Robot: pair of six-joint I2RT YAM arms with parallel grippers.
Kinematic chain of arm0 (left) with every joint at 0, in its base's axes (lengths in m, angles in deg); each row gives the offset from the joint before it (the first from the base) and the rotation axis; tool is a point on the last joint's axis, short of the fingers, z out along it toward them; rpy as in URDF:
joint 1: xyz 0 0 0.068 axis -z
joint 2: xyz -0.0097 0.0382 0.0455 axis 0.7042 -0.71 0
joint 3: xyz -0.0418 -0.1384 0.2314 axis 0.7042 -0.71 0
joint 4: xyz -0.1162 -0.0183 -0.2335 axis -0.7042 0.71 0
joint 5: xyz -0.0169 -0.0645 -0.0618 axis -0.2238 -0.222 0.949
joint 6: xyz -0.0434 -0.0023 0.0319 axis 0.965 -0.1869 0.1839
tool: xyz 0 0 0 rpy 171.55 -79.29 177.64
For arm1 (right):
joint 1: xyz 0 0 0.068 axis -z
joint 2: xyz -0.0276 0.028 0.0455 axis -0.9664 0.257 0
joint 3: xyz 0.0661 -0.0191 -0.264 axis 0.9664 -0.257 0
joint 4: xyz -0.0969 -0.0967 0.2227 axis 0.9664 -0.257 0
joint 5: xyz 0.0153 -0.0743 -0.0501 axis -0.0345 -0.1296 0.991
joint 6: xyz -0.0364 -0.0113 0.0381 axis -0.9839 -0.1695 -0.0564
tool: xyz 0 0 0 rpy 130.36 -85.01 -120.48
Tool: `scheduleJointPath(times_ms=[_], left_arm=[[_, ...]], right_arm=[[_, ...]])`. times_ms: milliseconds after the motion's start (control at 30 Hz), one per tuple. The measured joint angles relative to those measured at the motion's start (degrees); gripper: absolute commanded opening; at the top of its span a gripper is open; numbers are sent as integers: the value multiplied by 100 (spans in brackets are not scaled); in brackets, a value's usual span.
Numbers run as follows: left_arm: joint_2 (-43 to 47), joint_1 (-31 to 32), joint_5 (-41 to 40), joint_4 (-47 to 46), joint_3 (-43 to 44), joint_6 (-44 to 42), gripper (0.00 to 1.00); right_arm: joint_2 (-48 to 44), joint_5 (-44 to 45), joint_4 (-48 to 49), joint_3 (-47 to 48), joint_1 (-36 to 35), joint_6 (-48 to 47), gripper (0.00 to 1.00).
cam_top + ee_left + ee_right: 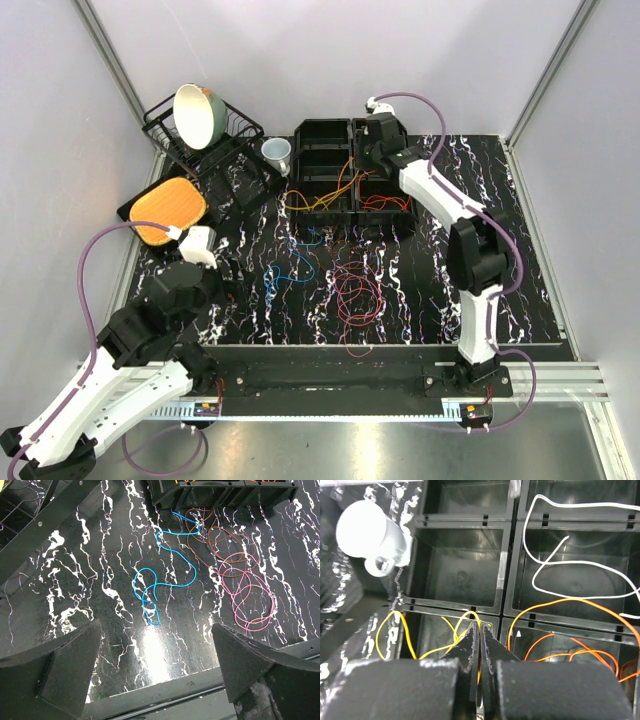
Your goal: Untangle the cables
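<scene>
The cables lie loose on the black marbled table. A blue cable point(150, 587) point(290, 270) and a maroon-purple and red tangle point(355, 290) point(248, 600) are at mid-table, with a brown loop point(220, 540) near the bins. My left gripper point(157, 670) point(222, 278) hovers open near the blue cable, nothing between its fingers. My right gripper point(480, 626) point(360, 170) is over the bins, shut on the yellow cable point(390, 635) point(320, 200), a strand of it pinched between the jaws. Orange cables point(570, 602) point(385, 205) fill the neighbouring bin. A white cable point(580, 587) lies in the bin behind.
Black divided bins point(325, 165) point(507, 562) stand at the back centre, with a white cup point(277, 152) point(362, 527) to their left. A wire dish rack point(225, 150) holding a bowl point(198, 115) and an orange board point(168, 205) are at the back left. Walls close three sides.
</scene>
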Motion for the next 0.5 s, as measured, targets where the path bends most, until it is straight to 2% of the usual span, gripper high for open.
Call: scheduleJointPath(times_ms=[333,500], left_arm=[[0,0,0,-2,0,2,95],[0,0,0,-2,0,2,95]], right_arm=[[835,1123,-656,745,-382,-37,0],[1196,1416,-933,1062,-520,-63,0]])
